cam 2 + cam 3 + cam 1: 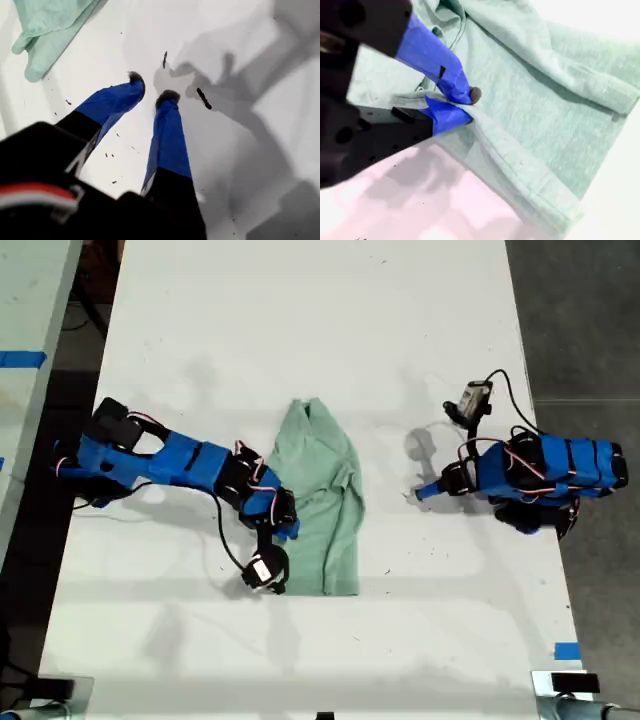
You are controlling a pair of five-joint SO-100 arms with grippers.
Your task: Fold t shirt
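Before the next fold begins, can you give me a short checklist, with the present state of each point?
1. My second pincer has the small pale mint-green cloth t shirt in its grip: ok, its tips close on a fold of the edge.
2. My first pincer is free: ok, open over bare table, holding nothing.
3. My first pincer is clear of the shirt: ok, the cloth lies apart from it.
4. Shirt lies wholly on the white table: ok.
5. Shirt is flat: not ok, wrinkled and already doubled lengthwise.
6. Grip holds one layer only: cannot tell.
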